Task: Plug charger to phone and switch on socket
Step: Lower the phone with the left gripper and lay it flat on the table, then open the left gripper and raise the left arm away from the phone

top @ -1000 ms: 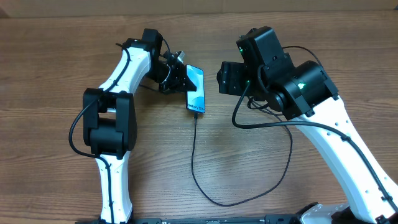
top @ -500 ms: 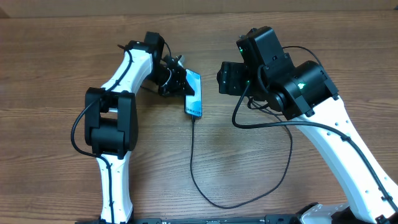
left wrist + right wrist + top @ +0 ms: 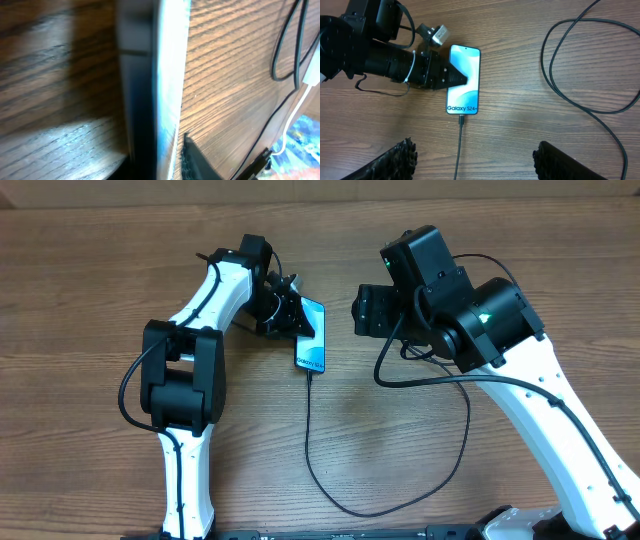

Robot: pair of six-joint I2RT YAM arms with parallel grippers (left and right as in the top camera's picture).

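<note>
Wooden table | slim blue-screened phone lies centre, thin black charger cable apparently seated in its bottom port | your left gripper straddles its edge, likely steadying it; clamp unclear | right gripper gapes empty

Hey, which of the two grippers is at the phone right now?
The left gripper: it reaches over the side edge of the phone, on its screen. The right gripper hangs apart from it, jaws wide, holding nothing.
</note>
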